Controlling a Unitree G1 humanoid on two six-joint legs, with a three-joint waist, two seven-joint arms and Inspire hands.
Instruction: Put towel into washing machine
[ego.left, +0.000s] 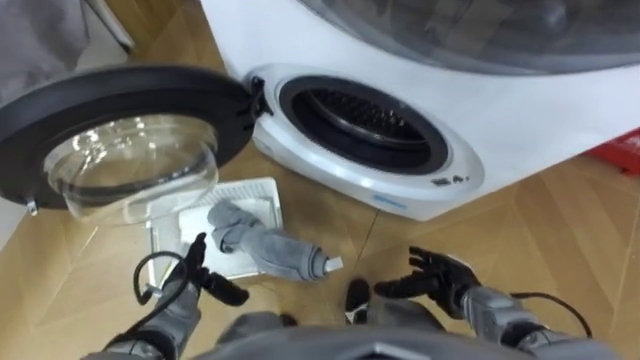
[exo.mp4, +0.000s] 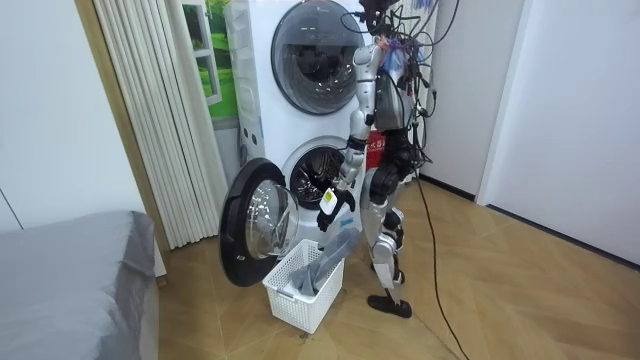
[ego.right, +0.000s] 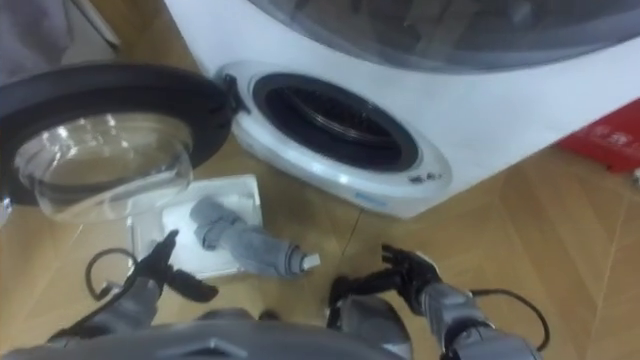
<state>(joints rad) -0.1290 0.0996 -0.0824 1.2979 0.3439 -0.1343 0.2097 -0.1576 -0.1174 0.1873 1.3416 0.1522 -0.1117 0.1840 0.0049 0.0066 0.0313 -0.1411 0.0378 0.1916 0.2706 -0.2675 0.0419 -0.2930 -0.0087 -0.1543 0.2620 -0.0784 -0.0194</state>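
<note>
Left hand (ego.left: 192, 277) hovers near rolled grey towel (ego.left: 270, 250) overhanging basket (ego.left: 245, 187).

No wording can be read anywhere. The washing machine (ego.left: 520, 110) has a few small dark marks (ego.left: 447, 181) on the white ring around its lower opening, at the ring's lower right — too small to make out. Just below them, on the front edge, sits a short pale-blue strip (ego.left: 390, 201) of print (equally illegible). In the room view, a red patch (exo.mp4: 375, 150) at the robot's waist level carries white marks — unreadable as well.
</note>
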